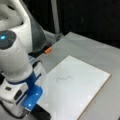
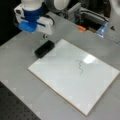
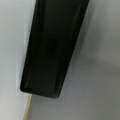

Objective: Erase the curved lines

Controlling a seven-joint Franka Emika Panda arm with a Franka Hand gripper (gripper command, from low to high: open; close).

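the tool [image 2: 42,31] hovered over the black eraser [image 2: 44,48] at upper left, grip state unclear; the curve lines [image 2: 80,67] sat unerased on the board [image 2: 55,75].

Layout: board on table, eraser at its edge.
In a front view the board [image 2: 75,77] fills the centre; the curve lines [image 2: 80,67] lie on it, right of middle. The eraser [image 2: 44,48] sits at the board's upper-left edge, below the arm's head [image 2: 33,18].
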